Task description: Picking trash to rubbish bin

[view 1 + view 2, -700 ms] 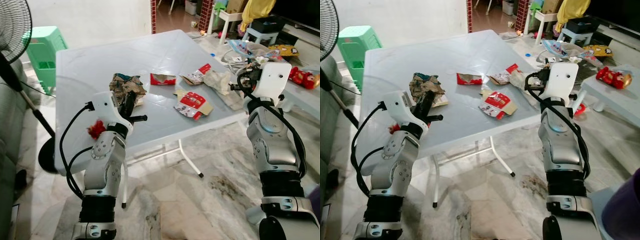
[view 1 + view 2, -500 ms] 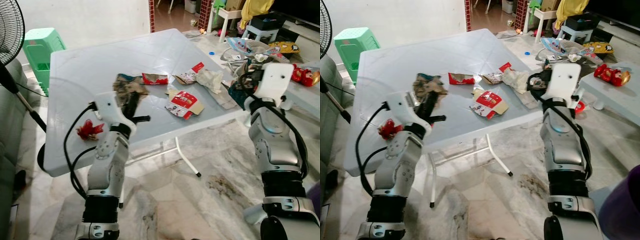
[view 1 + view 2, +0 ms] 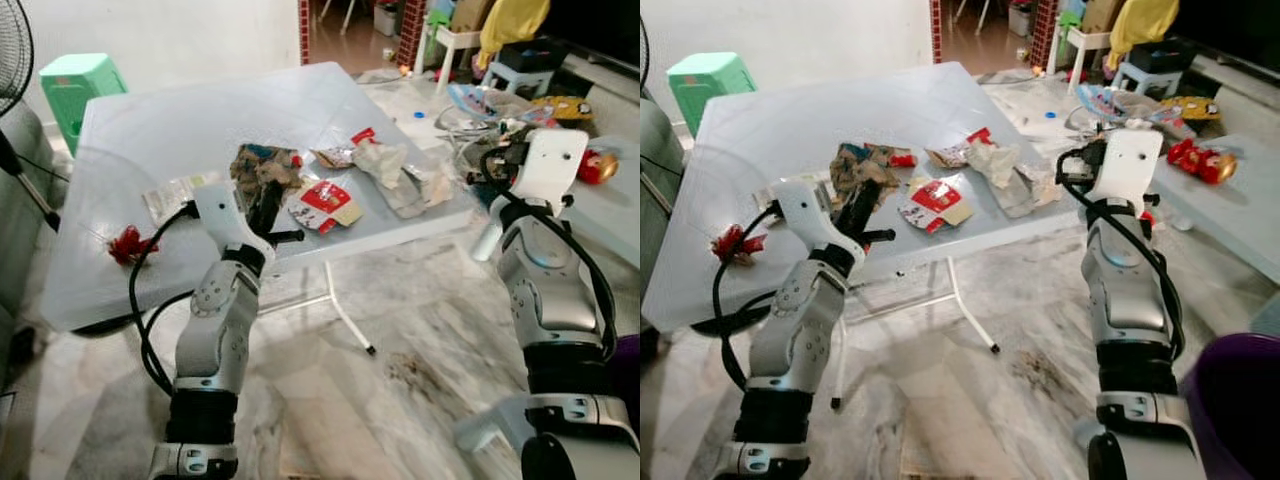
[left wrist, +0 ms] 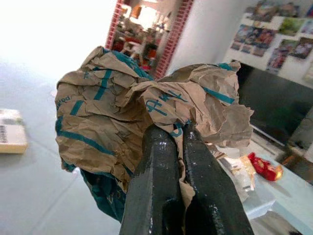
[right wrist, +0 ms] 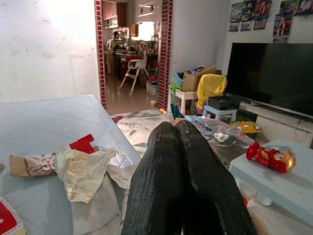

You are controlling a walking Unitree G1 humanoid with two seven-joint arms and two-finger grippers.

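My left tool [image 4: 178,142] is clamped on a crumpled brown paper bag [image 4: 132,112], held just above the white counter [image 3: 150,130]. My right tool [image 5: 178,147] is pressed closed and empty beside the counter's right edge, near a crumpled wrapper [image 5: 85,171] and a red carton [image 3: 322,200]

Camera has swung — whole scene shifted, table [image 3: 150,130] sits about as far off and its near edge is still under the left arm. Left gripper [image 3: 262,207] with the crumpled brown paper [image 4: 146,112] clamped between its fingers is held above the tabletop. Purple bin [image 3: 1240,400] is still in view at near right — frames now blurred.
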